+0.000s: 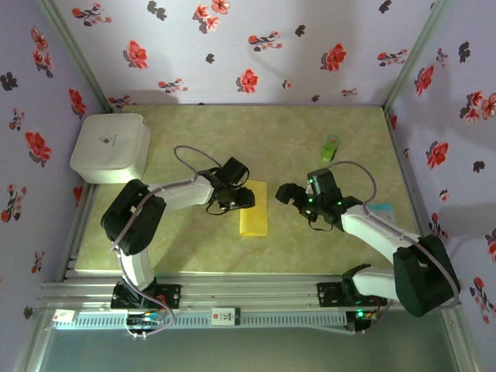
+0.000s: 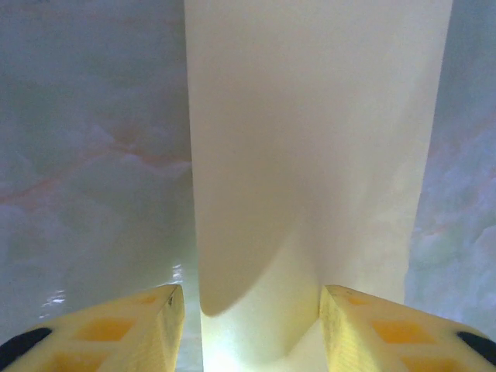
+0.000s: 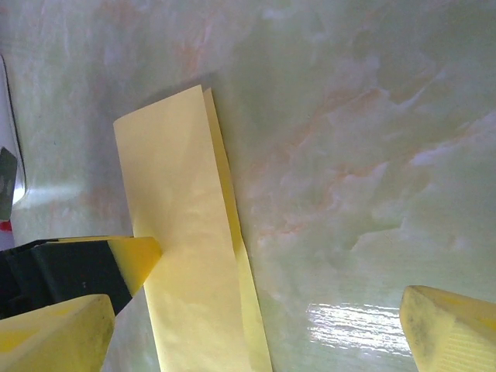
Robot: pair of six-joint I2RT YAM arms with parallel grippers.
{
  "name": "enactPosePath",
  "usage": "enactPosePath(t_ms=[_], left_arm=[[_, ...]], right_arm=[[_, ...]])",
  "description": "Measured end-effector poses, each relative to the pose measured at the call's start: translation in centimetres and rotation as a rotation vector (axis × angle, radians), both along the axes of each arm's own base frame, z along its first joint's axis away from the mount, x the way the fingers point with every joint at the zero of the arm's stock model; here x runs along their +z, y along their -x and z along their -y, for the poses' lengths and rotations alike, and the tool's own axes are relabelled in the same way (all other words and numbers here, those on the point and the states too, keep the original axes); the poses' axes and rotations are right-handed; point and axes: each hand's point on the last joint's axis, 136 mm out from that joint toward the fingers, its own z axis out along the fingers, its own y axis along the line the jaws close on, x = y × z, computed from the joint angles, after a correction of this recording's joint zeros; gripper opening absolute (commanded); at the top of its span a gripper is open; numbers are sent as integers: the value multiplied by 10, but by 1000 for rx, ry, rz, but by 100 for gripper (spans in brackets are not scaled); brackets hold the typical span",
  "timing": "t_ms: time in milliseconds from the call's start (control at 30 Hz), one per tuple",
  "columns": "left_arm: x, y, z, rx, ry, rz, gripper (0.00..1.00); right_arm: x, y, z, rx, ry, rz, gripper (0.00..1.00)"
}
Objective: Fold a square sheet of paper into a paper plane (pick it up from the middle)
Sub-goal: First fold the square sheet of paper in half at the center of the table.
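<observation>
Paper (image 1: pixel 256 217), bright yellow and folded into a narrow two-layer strip, lies flat near the middle of the marbled table (image 1: pixel 310 116), its long side running away from the arms. In the right wrist view (image 3: pixel 178 194) a thin second layer peeks out along one long edge.

The white rounded box (image 1: pixel 111 147) at the far left carries a small dark logo, too small to read. A white tag (image 1: pixel 223 315) on the front rail bears a dark mark that is likewise unreadable.

A small green cylinder (image 1: pixel 331 147) lies far right of the paper, well apart from it. A teal strip (image 1: pixel 380 208) sits beside the right forearm. Lilac walls printed with red and dark flowers close in three sides.

The left claw (image 1: pixel 242 199) sits over the strip's upper left part, its wrist hiding that corner from above. Its fingers are parted and clamp nothing; the paper (image 2: pixel 310 116) runs flat beneath the gap (image 2: pixel 252 325), and one fingertip (image 3: pixel 143 256) touches the sheet. The right claw (image 1: pixel 291 194) hangs just right of the paper, spread wide and holding nothing (image 3: pixel 256 329), with bare table between.
</observation>
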Motion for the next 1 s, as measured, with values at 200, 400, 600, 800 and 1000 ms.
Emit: enactPosePath(t_ms=[200,400,600,800,1000], left_arm=[[-2,-2,-7,9,-21,0,49],[-4,-1,-9,0,-38,0,50],[-13,-1,-9,-26,-61,-8,51],[-13,-1,-9,-26,-61,-7,53],[-14,-2,-8,-26,-61,-8,54]], right_arm=[[-1,-2,-3,2,-3,3,96],[-1,-3,-5,5,-6,9,97],[-2,-3,-3,-4,8,12,98],[-2,-4,-1,-12,16,15,98],[-3,-4,-1,-12,17,14,98]])
